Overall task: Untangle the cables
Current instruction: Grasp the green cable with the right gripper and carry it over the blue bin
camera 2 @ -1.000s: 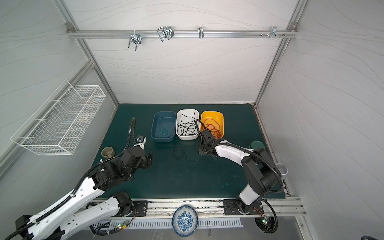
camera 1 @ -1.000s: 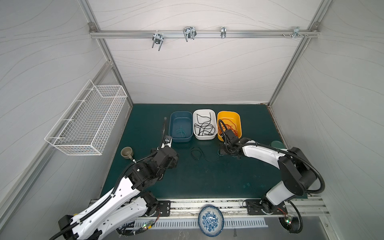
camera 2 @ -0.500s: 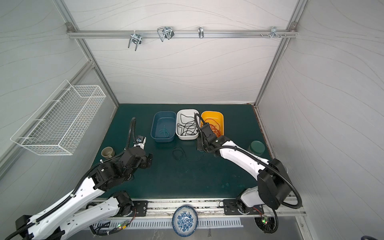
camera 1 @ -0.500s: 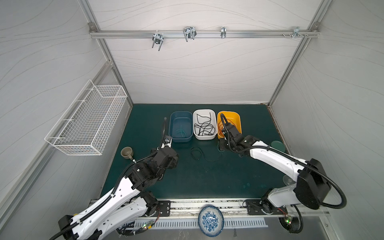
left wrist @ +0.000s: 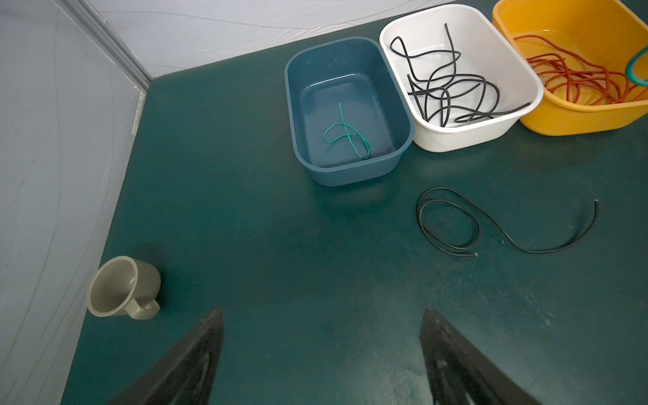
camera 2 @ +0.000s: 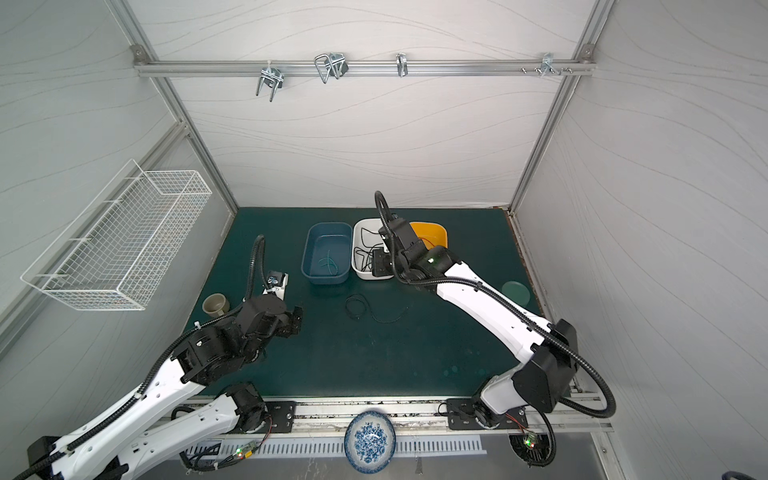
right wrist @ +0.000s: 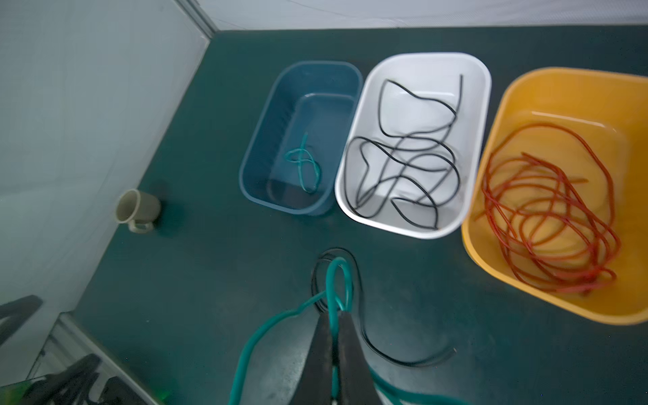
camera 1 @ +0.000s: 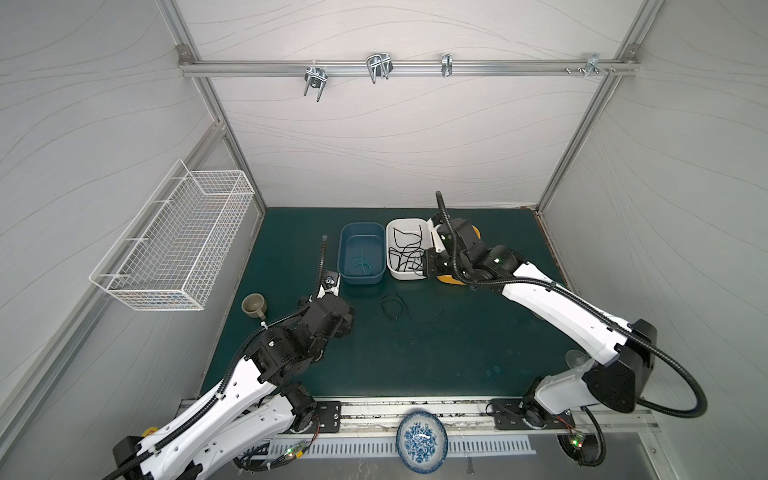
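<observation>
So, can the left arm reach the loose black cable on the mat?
Probably yes: the left pincer is open and empty, and the black cable lies on bare mat ahead of it, with nothing between.

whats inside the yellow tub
A loose tangle of red cables lies on the floor of the yellow tub. In both top views the right arm covers part of the tub.

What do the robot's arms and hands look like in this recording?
The left arm and right arm have white shell links with black joint housings; a black ribbed hose runs loosely along each. A green light glows near the right wrist. The left hand and right hand have dark, tapering fingers.
</observation>
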Available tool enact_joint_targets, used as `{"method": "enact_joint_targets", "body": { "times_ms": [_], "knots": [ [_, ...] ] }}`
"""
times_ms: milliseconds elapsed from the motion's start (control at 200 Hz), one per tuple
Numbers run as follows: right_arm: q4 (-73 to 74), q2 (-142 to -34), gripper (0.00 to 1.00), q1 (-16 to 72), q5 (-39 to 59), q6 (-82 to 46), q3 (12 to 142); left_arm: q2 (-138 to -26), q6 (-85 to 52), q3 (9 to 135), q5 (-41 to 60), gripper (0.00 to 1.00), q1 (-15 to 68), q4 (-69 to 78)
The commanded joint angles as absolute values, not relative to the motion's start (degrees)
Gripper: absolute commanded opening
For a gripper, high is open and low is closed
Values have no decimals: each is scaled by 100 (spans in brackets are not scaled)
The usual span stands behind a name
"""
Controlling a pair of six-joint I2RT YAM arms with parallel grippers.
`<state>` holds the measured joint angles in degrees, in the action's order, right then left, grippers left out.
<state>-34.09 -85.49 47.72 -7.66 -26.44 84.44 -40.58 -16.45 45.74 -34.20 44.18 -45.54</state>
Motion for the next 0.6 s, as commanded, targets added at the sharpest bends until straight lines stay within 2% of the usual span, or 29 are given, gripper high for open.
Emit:
{"method": "enact_joint_targets", "body": {
  "times_ms": [0,165,480,595],
  "knots": [
    [-3880,-9008,0,4905,-420,-2376,9076,-4006,-1670,4614,-3586,88,4365,-4419],
    [-4283,-10018,0,4922,-95,-2253,10381,-3948,-1687,4631,-3612,88,4311,-4440],
    [-5366,-12458,0,4922,511,-1877,13691,-3833,-1704,4624,-3642,88,4223,-4448],
    [-5386,-13022,0,4922,661,-1682,14297,-3774,-1728,4615,-3618,88,4142,-4430]
  ]
}}
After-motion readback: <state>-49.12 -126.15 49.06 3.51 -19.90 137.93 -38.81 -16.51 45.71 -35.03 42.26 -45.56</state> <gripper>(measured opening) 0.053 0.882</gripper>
